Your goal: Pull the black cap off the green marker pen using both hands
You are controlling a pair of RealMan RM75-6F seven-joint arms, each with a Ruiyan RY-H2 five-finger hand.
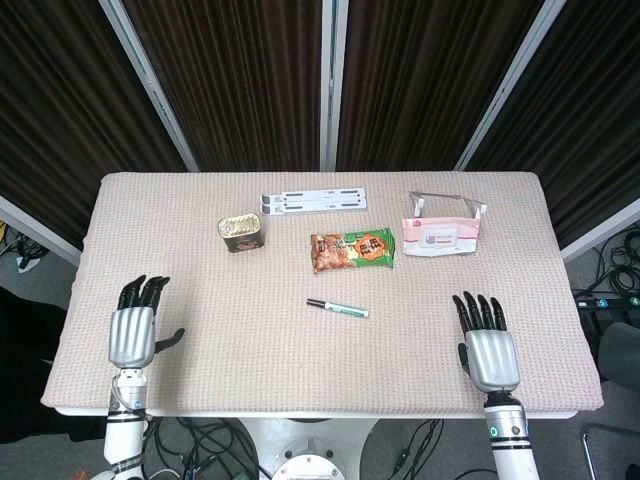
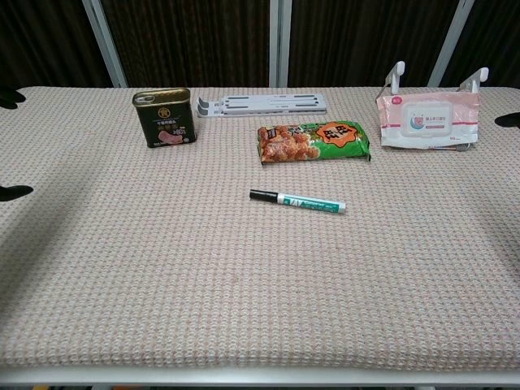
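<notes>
Both of your hands hover above the near edge of the table point(image 1: 560, 330), one toward each near corner, and neither holds anything. Your left hand point(image 1: 133, 325) hovers palm down with its fingers extended and the thumb out to the side; your right hand point(image 1: 485, 345) does the same on the opposite side. Both are released and well apart from the pen, which reads as a neutral ready pose that leaves the middle of the table open to the cameras and gives each hand a straight reach inward.

The green marker pen point(image 2: 298, 201) lies flat near the middle of the table, roughly parallel to the near edge with a slight slant, between your two hands. Its black cap point(image 2: 262, 195) is on and points toward your left side, so the left hand is the natural one for the cap and the right for the barrel. The barrel is white with a green printed band, slim and low against the woven cloth, so expect a pinch from above, not a full wrap.

Along the far side sit a tin can point(image 2: 163, 118), a snack packet point(image 2: 314, 140), a white folding stand point(image 2: 262, 103) and a pack of wet wipes point(image 2: 428, 119), all beyond the pen and out of your approach lines.
</notes>
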